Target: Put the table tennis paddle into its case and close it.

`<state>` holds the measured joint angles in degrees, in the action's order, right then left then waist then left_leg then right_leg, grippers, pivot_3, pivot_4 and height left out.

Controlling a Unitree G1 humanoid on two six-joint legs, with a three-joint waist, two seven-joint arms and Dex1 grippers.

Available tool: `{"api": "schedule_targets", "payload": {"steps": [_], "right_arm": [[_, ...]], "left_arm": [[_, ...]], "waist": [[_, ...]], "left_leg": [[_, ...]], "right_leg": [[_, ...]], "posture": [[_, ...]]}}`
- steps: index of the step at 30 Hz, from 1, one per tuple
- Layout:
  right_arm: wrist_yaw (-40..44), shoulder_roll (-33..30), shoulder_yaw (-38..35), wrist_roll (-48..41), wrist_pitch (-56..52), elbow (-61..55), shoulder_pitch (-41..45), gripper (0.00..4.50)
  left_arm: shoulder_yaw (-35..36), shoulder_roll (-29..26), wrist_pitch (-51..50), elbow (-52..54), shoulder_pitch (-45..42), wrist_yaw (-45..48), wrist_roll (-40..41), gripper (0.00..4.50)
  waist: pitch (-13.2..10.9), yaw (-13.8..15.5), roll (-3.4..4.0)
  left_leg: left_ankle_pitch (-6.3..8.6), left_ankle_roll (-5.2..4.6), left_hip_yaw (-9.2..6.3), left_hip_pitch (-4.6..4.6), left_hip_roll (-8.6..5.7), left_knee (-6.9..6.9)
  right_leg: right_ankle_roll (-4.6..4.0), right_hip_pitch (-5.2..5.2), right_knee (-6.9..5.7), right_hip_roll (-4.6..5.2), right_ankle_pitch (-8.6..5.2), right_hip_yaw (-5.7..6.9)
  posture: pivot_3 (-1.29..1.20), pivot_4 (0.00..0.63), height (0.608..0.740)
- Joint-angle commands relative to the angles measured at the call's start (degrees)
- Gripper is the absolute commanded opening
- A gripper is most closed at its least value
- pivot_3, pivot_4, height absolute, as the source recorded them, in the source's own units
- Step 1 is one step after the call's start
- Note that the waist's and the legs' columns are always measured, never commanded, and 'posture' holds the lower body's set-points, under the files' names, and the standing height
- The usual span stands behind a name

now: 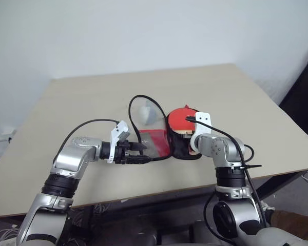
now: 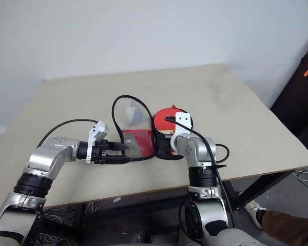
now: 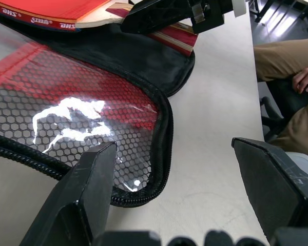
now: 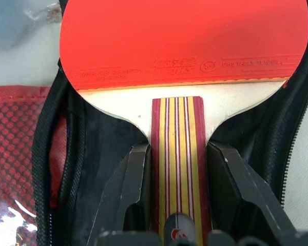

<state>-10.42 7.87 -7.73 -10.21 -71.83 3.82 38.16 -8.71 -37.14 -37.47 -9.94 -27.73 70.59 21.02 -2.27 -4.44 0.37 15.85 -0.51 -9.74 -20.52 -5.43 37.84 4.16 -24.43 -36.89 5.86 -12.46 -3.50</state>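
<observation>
Beige table [image 1: 66, 102] against a plain white wall, head views looking down on it. Case [image 1: 159, 141] lies opened out near table centre: mesh-pocket flap toward 9 o'clock, black half toward 3 o'clock. Paddle [image 1: 182, 117] rests on the black half, red face toward 12 o'clock, handle toward 6.

Right gripper [image 4: 177, 192], in its wrist view: fingers [image 4: 128, 189] closed on the paddle handle, one each side of the striped wood, touching it. Same view shows red rubber w/ printed lettering, pale wood below it, black lining and zip edge of the case on both sides, red mesh at one side. Head views hide this grip behind the right wrist.

Left gripper [image 3: 195, 200], wrist view: fingers [image 3: 87, 195] spread wide, nothing between them; one fingertip just over the zip rim of the mesh flap, the other over bare table. Contact w/ flap: can't tell. Far end of that view has the right gripper on the handle, plus a person's knee [image 3: 282, 51] in tan trousers past the table edge.

Black zip rim loops round the clear plastic at the 12 o'clock end of the flap; pale grey-blue shape shows inside the loop. Shoe [image 2: 254, 210] on the floor under the table's 4 o'clock corner.
</observation>
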Motion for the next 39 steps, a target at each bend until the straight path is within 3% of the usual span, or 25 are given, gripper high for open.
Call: {"api": "schedule_targets", "payload": {"steps": [1, 13, 21, 26, 30, 33, 39], "right_arm": [[-1.16, 3.09, -0.98, -0.22, 1.23, -2.61, -0.27, 1.2], [-2.1, 2.27, -0.79, 0.45, 5.56, 1.86, 0.07, 1.2], [-1.17, 1.23, -0.22, 0.01, 10.32, 1.54, -0.23, 3.72], [4.42, -2.19, 2.28, -0.92, 14.76, -4.51, -1.09, 3.72], [8.77, -4.09, -1.08, -4.41, 18.39, -8.9, -1.43, 3.72], [8.98, -4.97, -2.73, -4.98, 19.82, -8.68, -1.25, 3.77], [8.17, -6.53, -3.34, -3.98, 21.87, -6.88, -1.83, 3.77]], "left_arm": [[0.06, -0.04, 0.73, 0.26, -1.85, 0.44, -0.1, 3.82], [0.03, -0.15, 0.67, 0.34, -2.06, 0.55, -0.08, 3.82], [0.45, 0.13, -0.77, 2.22, -2.42, -0.2, 0.79, 3.82], [3.16, -0.45, -2.34, 0.31, -4.59, 0.16, 2.54, 3.82], [6.57, -2.26, -2.03, -6.47, -10.04, 1.39, 3.37, 3.82], [6.63, -3.3, -0.23, -10.74, -12.36, 2.87, 2.45, 4.47], [6.33, -3.9, 4.92, -20.73, -17.65, 0.78, -2.02, 4.47]], "waist": [[0.0, 0.02, 0.0], [0.01, 0.02, -0.02], [0.02, 0.0, -0.02], [0.01, 0.0, -0.02], [0.02, -0.01, -0.04], [0.03, -0.02, -0.04], [0.03, -0.01, -0.04]], "left_leg": [[0.0, 0.0, 0.0, 0.0, 0.0, 0.0], [0.0, 0.0, -0.01, 0.01, -0.01, 0.01], [0.0, 0.0, -0.01, 0.01, 0.0, 0.01], [0.0, 0.0, -0.01, 0.0, -0.01, 0.03], [0.0, 0.0, -0.06, 0.01, -0.01, 0.05], [0.0, 0.0, -0.06, 0.05, -0.01, 0.03], [-0.02, 0.03, -0.06, 0.03, 0.0, 0.03]], "right_leg": [[0.0, 0.0, 0.0, 0.0, 0.0, 0.0], [0.0, 0.03, 0.0, 0.0, 0.0, 0.01], [0.0, 0.03, 0.0, 0.0, 0.0, 0.01], [0.0, 0.02, 0.0, 0.0, 0.0, 0.01], [0.01, 0.06, 0.0, 0.0, 0.01, 0.07], [0.01, 0.08, 0.02, -0.01, 0.0, 0.08], [0.0, 0.06, 0.0, -0.01, 0.01, 0.08]], "posture": [[0.0, 0.0, 0.74], [0.0, 0.0, 0.74], [0.0, 0.0, 0.74], [0.0, 0.0, 0.74], [0.0, 0.0, 0.74], [0.0, 0.0, 0.74], [0.0, 0.0, 0.74]]}}
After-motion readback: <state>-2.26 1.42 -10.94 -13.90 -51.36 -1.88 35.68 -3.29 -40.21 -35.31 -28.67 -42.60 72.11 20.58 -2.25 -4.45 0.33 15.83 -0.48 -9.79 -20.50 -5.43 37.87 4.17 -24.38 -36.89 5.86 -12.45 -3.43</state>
